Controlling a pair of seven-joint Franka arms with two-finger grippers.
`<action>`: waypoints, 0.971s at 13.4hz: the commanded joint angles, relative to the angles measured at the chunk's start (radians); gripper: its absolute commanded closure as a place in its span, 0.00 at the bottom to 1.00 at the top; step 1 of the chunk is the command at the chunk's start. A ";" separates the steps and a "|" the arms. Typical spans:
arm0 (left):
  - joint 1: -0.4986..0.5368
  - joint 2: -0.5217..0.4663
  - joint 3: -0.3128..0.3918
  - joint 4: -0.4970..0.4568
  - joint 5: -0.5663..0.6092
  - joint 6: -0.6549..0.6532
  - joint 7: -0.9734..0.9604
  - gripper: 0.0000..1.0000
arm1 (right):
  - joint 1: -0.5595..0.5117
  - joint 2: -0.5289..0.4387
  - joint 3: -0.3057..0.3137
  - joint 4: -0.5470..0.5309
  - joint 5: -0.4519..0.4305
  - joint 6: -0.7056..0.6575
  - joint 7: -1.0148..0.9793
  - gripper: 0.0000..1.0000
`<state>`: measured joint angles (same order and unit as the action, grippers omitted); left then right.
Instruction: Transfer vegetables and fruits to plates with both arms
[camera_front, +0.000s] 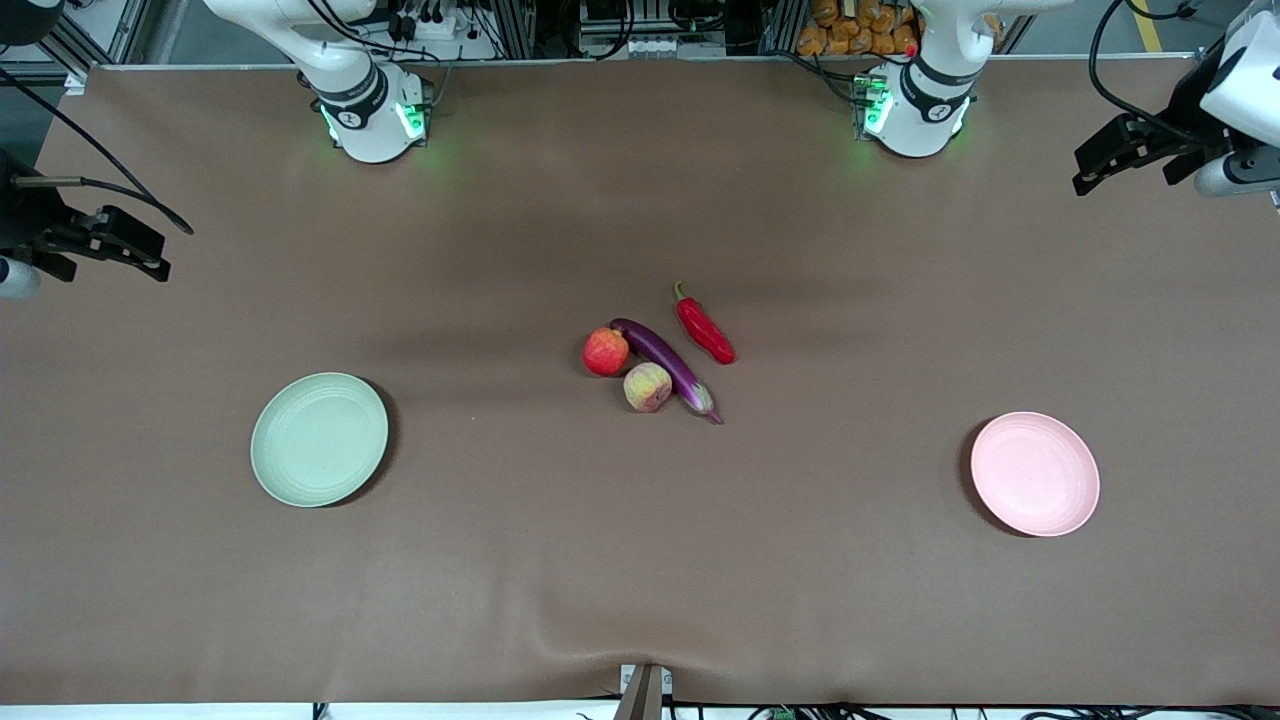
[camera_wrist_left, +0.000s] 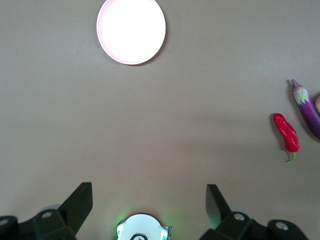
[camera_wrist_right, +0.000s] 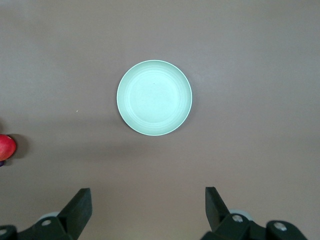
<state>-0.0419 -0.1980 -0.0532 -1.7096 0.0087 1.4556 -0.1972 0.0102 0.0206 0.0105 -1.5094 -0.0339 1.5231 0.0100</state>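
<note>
The purple eggplant (camera_front: 665, 366), red chili pepper (camera_front: 705, 330), round red fruit (camera_front: 606, 351) and peach (camera_front: 648, 387) lie clustered mid-table. The green plate (camera_front: 319, 439) lies empty toward the right arm's end, the pink plate (camera_front: 1035, 473) empty toward the left arm's end. My left gripper (camera_front: 1100, 160) hangs open and empty high over its end of the table; its wrist view (camera_wrist_left: 149, 192) shows the pink plate (camera_wrist_left: 131, 30), the chili (camera_wrist_left: 286, 132) and the eggplant (camera_wrist_left: 310, 107). My right gripper (camera_front: 140, 250) hangs open and empty over its end; its wrist view (camera_wrist_right: 148, 195) shows the green plate (camera_wrist_right: 154, 97) and the red fruit (camera_wrist_right: 6, 147).
The brown table cover (camera_front: 640, 560) spreads wide around the plates and the cluster. The right arm's base (camera_front: 372, 110) and the left arm's base (camera_front: 915, 110) stand at the table's farther edge. A small bracket (camera_front: 645, 690) sits at the nearer edge.
</note>
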 joint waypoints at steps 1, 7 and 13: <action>-0.004 0.006 -0.007 0.027 0.022 -0.029 0.005 0.00 | -0.007 -0.004 0.008 0.005 0.020 0.017 -0.013 0.00; 0.002 0.011 -0.008 0.039 0.022 -0.044 -0.013 0.00 | -0.003 -0.002 0.012 0.005 0.020 0.038 -0.013 0.00; -0.007 0.012 -0.013 0.038 0.020 -0.064 -0.037 0.00 | -0.001 -0.002 0.009 0.005 0.020 0.034 -0.015 0.00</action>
<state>-0.0425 -0.1955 -0.0578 -1.6991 0.0092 1.4144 -0.2177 0.0184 0.0206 0.0212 -1.5094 -0.0260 1.5584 0.0082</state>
